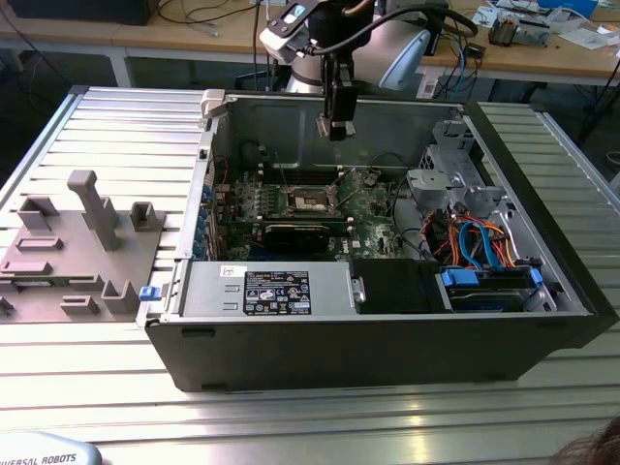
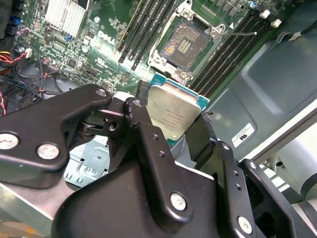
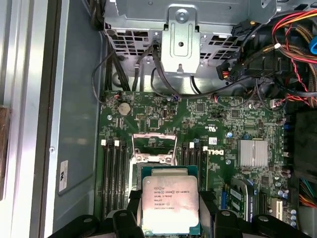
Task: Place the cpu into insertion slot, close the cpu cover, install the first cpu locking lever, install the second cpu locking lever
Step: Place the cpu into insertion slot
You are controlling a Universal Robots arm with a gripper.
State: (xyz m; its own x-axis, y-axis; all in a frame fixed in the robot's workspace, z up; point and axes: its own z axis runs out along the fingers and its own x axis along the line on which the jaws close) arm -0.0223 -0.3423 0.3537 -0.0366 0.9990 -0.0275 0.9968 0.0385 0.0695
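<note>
My gripper (image 2: 167,130) is shut on the cpu (image 2: 174,113), a flat square chip with a silver-grey top, clamped by its edges between the two black fingers (image 2: 140,119). In the first wrist view the cpu (image 3: 170,198) hangs above the green motherboard and covers part of the insertion slot (image 3: 153,145). The second wrist view shows the insertion slot (image 2: 184,44) uncovered, dark with a silvery rim and nothing in it. In the exterior view the gripper (image 1: 336,124) hovers well above the insertion slot (image 1: 312,201). A silvery cpu cover frame (image 3: 154,157) sits at the slot's edge; how far it stands open I cannot tell.
The open computer case (image 1: 542,320) lies on a ribbed metal table. Black memory slots (image 3: 113,173) flank the socket. A metal drive cage (image 3: 181,39), bundled cables (image 1: 480,237) and a heat sink (image 3: 252,152) stand nearby. Grey fixtures (image 1: 92,208) sit at the exterior view's left.
</note>
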